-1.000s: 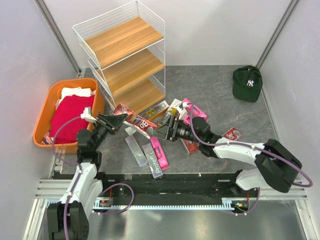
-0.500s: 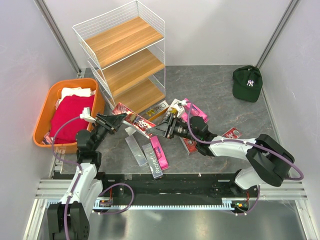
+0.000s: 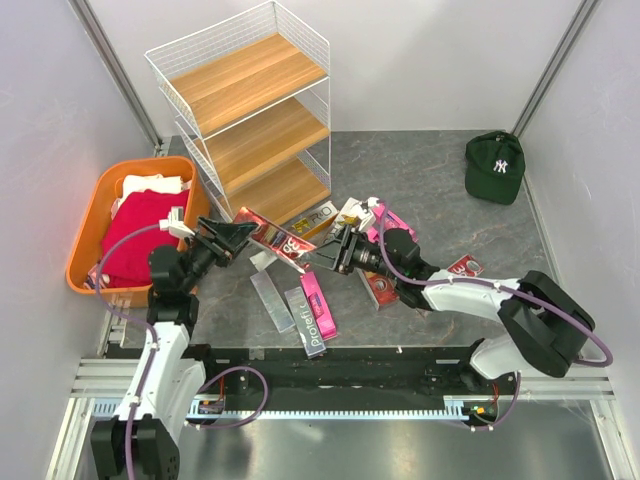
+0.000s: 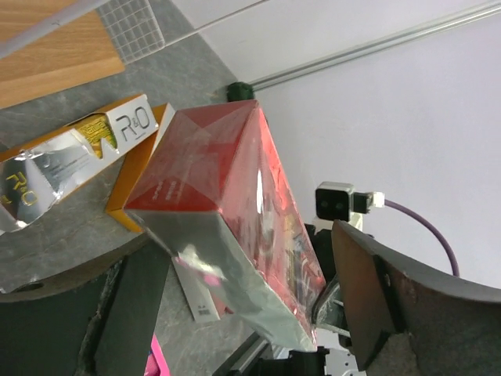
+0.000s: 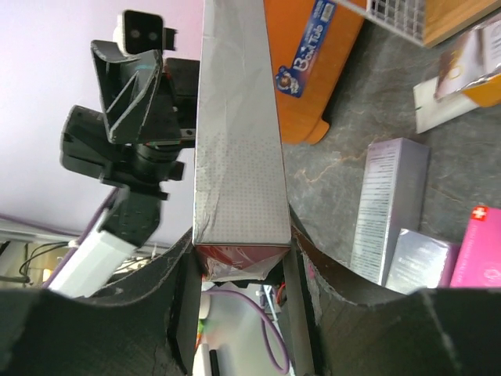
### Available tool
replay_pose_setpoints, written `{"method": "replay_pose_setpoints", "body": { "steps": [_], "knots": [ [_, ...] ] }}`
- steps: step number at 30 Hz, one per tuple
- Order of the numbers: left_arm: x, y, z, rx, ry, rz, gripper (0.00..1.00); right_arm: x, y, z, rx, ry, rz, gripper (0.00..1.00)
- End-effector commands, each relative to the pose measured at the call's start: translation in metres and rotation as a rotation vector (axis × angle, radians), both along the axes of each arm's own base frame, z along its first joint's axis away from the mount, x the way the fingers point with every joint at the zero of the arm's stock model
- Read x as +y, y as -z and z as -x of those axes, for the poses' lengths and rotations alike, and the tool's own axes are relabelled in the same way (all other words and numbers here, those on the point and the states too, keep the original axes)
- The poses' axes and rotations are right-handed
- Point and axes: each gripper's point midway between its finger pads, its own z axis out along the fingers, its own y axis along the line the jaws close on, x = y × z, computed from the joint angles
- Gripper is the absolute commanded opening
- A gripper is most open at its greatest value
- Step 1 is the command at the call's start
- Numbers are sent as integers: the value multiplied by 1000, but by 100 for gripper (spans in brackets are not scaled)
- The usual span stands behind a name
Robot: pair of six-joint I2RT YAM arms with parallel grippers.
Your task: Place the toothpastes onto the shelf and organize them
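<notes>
"R&O" stands on the gold box (image 4: 129, 123), and a white "NY" on the cap (image 3: 497, 167). A grey box (image 3: 313, 332) reads, as far as it can be made out, "Protefi". A blue label (image 5: 307, 48) against the basket (image 5: 313, 110) reads "BouTub".

The white wire shelf (image 3: 250, 110) stood upright, its three wooden boards stacked one above another. Just in front of it, a dark red box (image 3: 272, 235) hung tilted above the table, pinched at one end by the right gripper (image 3: 322, 258). A pink box (image 3: 318, 298), silver boxes (image 3: 270, 293) and gold-white boxes (image 3: 318, 217) lay scattered flat before the shelf.

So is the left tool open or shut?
Open: left tool fingers spread wide around the dark red toothpaste box the right tool clamps.
</notes>
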Motion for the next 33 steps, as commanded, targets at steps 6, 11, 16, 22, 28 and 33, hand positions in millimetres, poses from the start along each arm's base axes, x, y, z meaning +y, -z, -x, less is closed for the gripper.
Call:
{"method": "replay_pose_setpoints", "body": {
  "steps": [6, 11, 16, 22, 28, 33],
  "knots": [
    [19, 1, 3, 32, -40, -351, 100, -33, -47, -29, -128, 120, 11, 20],
    [21, 15, 5, 39, -39, -385, 100, -56, -71, -26, -182, 180, 50, 19],
    [9, 10, 17, 13, 35, -359, 100, -76, -102, -19, -206, 240, 71, 18],
    [13, 14, 19, -19, 20, -410, 100, -72, -120, -28, -238, 251, 95, 18],
    [17, 13, 17, -17, 17, -462, 100, -46, -132, -60, -270, 227, 63, 17],
    [19, 14, 14, -3, 5, -467, 100, -39, -153, -98, -272, 220, -37, 15]
  ]
}}
